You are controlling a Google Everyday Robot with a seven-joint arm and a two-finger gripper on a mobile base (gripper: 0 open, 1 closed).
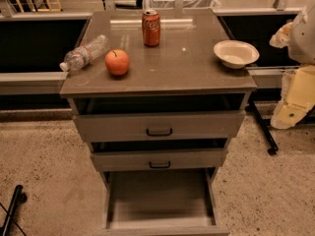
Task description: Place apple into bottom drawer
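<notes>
A grey-brown cabinet (183, 70) stands on a speckled beige floor (44, 181). Behind it run a pale ledge (29, 80) and dark panels (34, 43). The gripper (291, 109) hangs at the right edge, beside the cabinet.

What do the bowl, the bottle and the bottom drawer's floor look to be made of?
The bowl: smooth off-white, ceramic or plastic; its rim catches light. The bottle: clear plastic, with a see-through body and white cap. The bottom drawer: pale matte floor, likely wood or laminate. The tool hangs at the right edge, away from the apple.
</notes>
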